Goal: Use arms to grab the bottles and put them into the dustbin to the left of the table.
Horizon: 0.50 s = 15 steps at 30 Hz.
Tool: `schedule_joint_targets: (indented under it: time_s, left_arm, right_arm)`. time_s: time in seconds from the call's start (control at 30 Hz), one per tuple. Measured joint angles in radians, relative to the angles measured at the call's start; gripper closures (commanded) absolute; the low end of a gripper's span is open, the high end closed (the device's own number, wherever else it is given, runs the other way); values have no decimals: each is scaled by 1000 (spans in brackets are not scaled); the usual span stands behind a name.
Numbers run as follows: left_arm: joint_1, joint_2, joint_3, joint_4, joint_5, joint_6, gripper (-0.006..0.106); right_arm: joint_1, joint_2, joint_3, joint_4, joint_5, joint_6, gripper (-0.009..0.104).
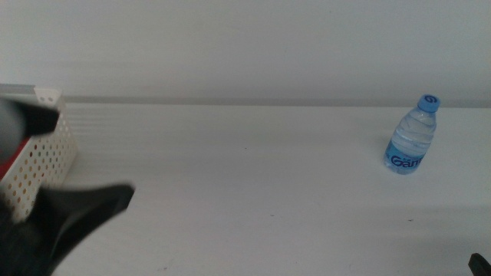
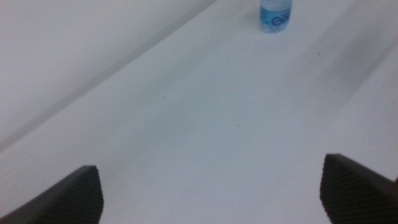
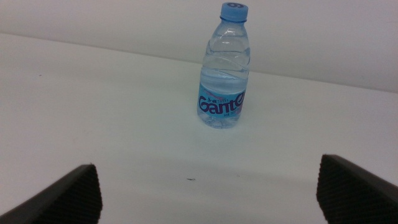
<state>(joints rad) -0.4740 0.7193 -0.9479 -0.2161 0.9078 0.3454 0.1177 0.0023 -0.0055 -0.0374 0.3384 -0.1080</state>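
One clear water bottle with a blue cap stands upright at the table's far right; it also shows in the left wrist view and the right wrist view. The white perforated dustbin is at the far left, with a red patch showing at it. The yellow juice bottle is out of view. My left arm is a dark blur beside the dustbin; my left gripper is open and empty. My right gripper is open and empty, a short way in front of the bottle.
The white table stretches bare between the dustbin and the bottle, with a few tiny dark specks. A pale wall runs behind it. The right gripper's tip shows at the bottom right corner of the middle view.
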Motion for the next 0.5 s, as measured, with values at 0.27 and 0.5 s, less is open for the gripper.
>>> schedule_joint_targets:
  time_s: [0.27, 0.5]
  left_arm:
    - [-17, -115, 79, 15, -5, -153, 7]
    - [-17, -115, 81, 15, -11, -176, 7]
  right_arm:
    - [0, 0, 0, 0, 0, 0, 3]
    - [0, 0, 0, 0, 0, 0, 3]
